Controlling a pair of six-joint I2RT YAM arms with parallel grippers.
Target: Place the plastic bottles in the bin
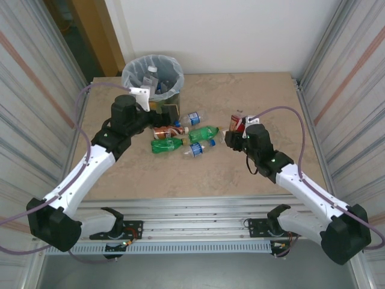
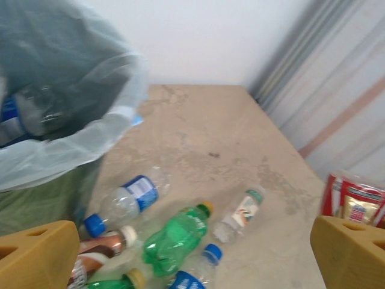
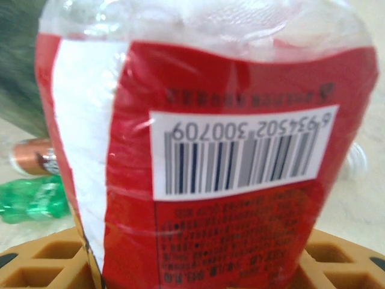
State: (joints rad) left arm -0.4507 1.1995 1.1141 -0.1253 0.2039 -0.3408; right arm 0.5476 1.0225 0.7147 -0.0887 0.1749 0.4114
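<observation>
While L tool [image 2: 192, 254] apart by bin [image 1: 128, 77] w/ bottles [image 1: 157, 82] inside, R tool [image 1: 233, 136] tight on red-label bottle [image 3: 228, 198].

Beige mottled tabletop [image 1: 240, 96], white back wall [image 1: 240, 36], corrugated side panels [image 1: 30, 90] (pink-striped)

We are counting two green bottles [image 1: 203, 133], three clear bottles [image 1: 191, 118], one brown bottle [image 1: 162, 131], one red-labelled bottle [image 3: 240, 150] and one bin [image 1: 131, 77].
</observation>
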